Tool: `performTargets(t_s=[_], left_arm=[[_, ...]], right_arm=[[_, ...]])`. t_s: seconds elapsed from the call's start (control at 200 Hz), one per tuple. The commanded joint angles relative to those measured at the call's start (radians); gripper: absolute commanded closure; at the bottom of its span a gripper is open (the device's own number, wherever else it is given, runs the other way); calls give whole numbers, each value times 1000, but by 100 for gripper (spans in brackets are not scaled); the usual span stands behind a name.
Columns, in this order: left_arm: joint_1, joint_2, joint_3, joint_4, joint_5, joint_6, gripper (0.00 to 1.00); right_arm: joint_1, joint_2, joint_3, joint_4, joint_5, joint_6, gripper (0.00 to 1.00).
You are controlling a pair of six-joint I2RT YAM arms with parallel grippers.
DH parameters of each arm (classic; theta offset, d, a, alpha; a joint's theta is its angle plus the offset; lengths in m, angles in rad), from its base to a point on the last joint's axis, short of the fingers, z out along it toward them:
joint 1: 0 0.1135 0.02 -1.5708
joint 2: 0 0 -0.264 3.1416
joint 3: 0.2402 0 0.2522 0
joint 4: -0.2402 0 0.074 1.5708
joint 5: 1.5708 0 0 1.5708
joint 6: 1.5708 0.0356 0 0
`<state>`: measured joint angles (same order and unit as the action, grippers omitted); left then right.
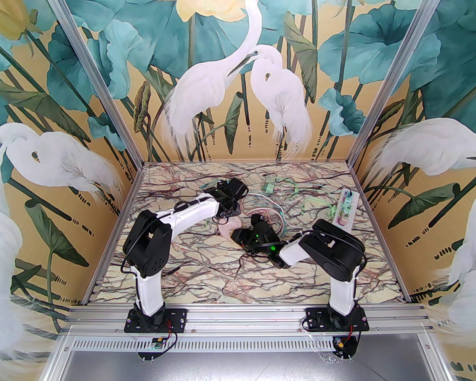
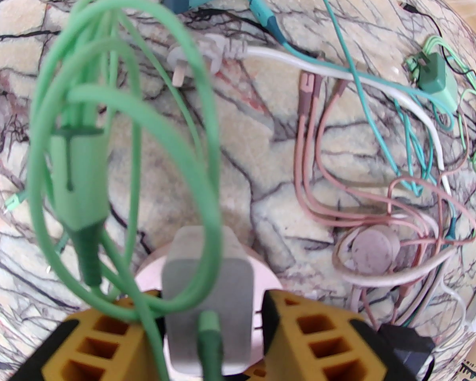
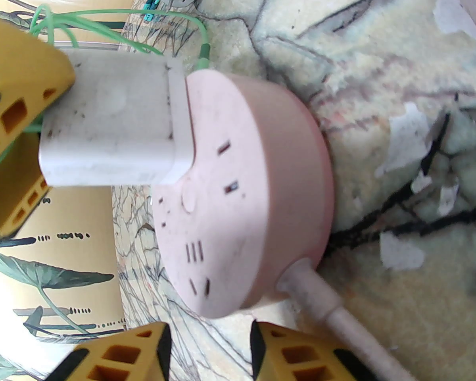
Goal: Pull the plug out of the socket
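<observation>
1. Flagging the main risk: the white plug (image 3: 111, 121) sits flush in the round pink socket (image 3: 254, 181) at mid-desk (image 3: 380, 74). If the socket is not pinned, both probably lift together.
2. Right hand (image 3: 210, 343): its fingers stand apart at the socket's near rim, beside the socket cord (image 3: 333, 312). I cannot tell whether they pinch anything.
3. Left hand (image 2: 214, 304): its fingers flank the plug. I cannot tell whether the grip is firm or slack, and slack pads would likely slip off the smooth sides.
4. The green cable (image 2: 174, 93) loops across the left fingers, so it could snag or get pinched during the pull.
5. The plug is a rounded white block, scuffed with dark specks, and the green cable leaves its top.
</observation>
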<state>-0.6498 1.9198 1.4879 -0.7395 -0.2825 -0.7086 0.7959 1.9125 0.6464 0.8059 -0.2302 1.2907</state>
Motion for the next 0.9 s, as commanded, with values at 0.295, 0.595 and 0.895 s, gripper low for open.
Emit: performTargets(t_s=[0.295,0.595,0.895], left_arm=[[14,56,42,-53,45,33,63],[15,62,46,-60,39,46,71],[15,53,40,-53,50,41,71]], right_arm=[[7,-107,41,-144,27,-101,58],[-117,-267,181,-588,-2,-335,54],[-245,-115,287,-644,-216,-436,53]])
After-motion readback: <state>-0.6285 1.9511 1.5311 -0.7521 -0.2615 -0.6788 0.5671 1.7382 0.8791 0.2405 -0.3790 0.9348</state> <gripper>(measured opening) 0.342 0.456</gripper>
